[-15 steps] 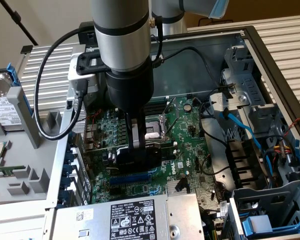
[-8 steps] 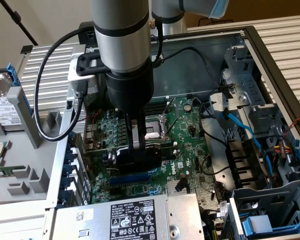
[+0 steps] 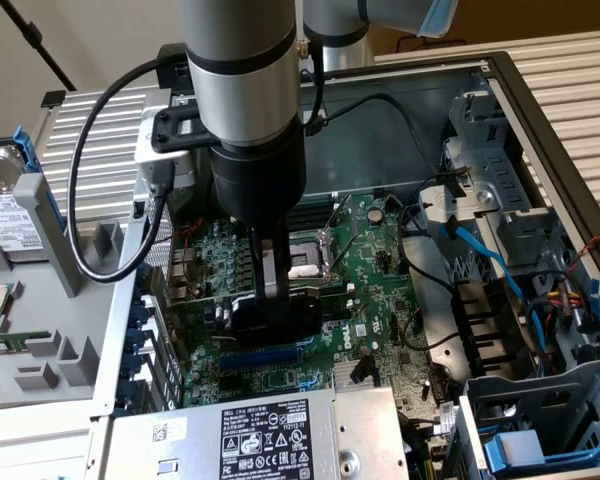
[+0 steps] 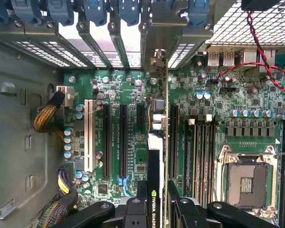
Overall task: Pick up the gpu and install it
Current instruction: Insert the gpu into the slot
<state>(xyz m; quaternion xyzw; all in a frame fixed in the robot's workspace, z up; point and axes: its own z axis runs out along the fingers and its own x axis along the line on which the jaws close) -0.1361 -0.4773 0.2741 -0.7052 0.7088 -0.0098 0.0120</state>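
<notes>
Contact comes first: my gripper is clamped on the gpu, one finger on each face. The card stands on edge over the motherboard, with its NVIDIA label facing my wrist camera. It runs parallel to the motherboard's black expansion slots, with slots on either side of it. Whether its lower edge sits in a slot I cannot tell. A little further across the motherboard on one side is a white slot. On the other side are the memory slots and, past them, the open CPU socket. Further on, at the motherboard's rear edge, the card's silver end bracket reaches the row of slot openings under the blue latches. Red and black wires cross the motherboard's corner by the rear ports. In the exterior view a blue slot lies on the motherboard just beside the card. The power supply sits against the motherboard's nearest edge. Beyond the motherboard, on the exterior view's right, stands a grey drive cage, and outside the case, well apart from the motherboard on the exterior view's left, lies a hard drive.
</notes>
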